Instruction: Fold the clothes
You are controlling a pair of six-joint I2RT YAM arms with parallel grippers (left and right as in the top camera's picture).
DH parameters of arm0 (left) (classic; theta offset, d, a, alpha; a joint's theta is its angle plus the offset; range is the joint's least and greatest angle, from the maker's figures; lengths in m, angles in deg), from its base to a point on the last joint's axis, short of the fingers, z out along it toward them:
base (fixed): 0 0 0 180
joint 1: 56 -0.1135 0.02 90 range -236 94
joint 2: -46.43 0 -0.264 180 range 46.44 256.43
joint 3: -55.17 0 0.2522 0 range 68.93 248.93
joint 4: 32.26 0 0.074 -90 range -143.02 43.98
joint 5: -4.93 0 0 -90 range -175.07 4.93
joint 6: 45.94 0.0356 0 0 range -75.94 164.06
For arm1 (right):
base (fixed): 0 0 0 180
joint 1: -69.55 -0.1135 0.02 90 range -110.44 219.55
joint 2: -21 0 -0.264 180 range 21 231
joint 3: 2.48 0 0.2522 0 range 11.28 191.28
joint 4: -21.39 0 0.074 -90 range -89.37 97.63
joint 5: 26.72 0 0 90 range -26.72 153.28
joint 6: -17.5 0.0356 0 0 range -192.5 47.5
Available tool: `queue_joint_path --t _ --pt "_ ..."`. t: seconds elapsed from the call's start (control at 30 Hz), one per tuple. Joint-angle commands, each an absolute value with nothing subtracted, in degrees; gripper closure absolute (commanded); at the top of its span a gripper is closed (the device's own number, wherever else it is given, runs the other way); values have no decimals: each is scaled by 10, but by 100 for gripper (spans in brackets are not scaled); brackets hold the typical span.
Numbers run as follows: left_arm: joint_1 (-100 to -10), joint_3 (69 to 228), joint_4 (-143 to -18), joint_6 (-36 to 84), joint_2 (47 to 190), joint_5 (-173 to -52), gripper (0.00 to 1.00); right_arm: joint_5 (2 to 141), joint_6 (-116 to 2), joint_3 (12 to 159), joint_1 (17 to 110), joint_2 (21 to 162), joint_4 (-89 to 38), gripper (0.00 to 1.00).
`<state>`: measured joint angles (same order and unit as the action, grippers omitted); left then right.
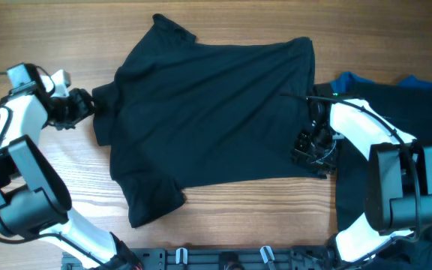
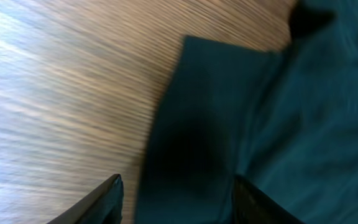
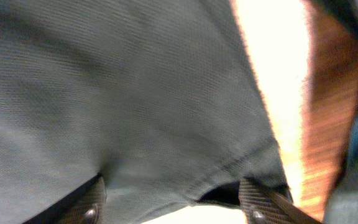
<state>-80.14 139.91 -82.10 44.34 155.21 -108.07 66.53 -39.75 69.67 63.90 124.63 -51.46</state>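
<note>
On bench (image 1: 238, 217) centre, black shirt (image 1: 208, 112) lying spread flat; left fingers (image 2: 104, 206) gaping wide around one edge, right fingers (image 3: 86, 208) gaping wide over opposite hem. Grasping step seemingly in hand; next calling for closing both, lifting evenly.

Shirt (image 1: 208, 112) matt black cloth, fine woven texture; table (image 1: 238, 217) smooth wood-grain, slight sheen.

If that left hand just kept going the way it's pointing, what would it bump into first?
The black shirt. Its edge lies directly ahead of the left hand, in line with the gap between its open fingers, with the wooden table off to one side. How close it is stays unclear.
</note>
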Motion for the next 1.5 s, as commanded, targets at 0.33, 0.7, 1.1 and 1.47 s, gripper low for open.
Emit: queue_joint_path --t 0.33,0.7,1.1,1.47 --pt "-767 1381 -818 464 1578 -988 33 703 -336 585 643 1250 -426 93" --pt "-693 1382 -762 446 1653 -1000 96 704 -350 585 643 1250 -433 92" --pt "-841 1472 -817 303 1617 -832 96 703 -370 585 643 1250 -487 92" --pt "-869 1523 -871 348 1566 -904 36 712 -492 653 644 1229 -495 59"
